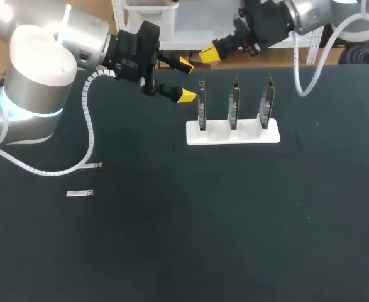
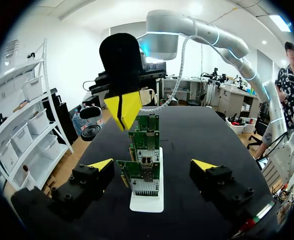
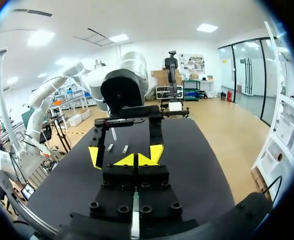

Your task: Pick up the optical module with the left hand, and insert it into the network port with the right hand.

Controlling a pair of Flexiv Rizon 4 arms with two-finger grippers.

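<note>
While your left hand (image 1: 186,80) hangs with its fingers spread wide and nothing between them, it sits just short of the white stand (image 1: 232,133) on the bench (image 1: 184,251). The stand carries three upright circuit boards in a row. The nearest board (image 1: 201,107) stands directly ahead of the left hand, and in the left wrist view its network port (image 2: 147,161) faces the gap between the two yellow tips. The middle board (image 1: 234,104) and the far board (image 1: 267,102) line up behind it. Your right hand (image 1: 208,54) hovers above and beyond the nearest board, close to one of the left hand's fingers; its yellow tips press together and grip nothing. The first optical module (image 1: 93,165) rests flat on the bench, well behind the left hand, just beside the loop of the left arm's white cable (image 1: 90,126). The second optical module (image 1: 79,193) lies near the first, farther still from both hands. In the right wrist view you see the two modules side by side, well beyond the closed tips.
</note>
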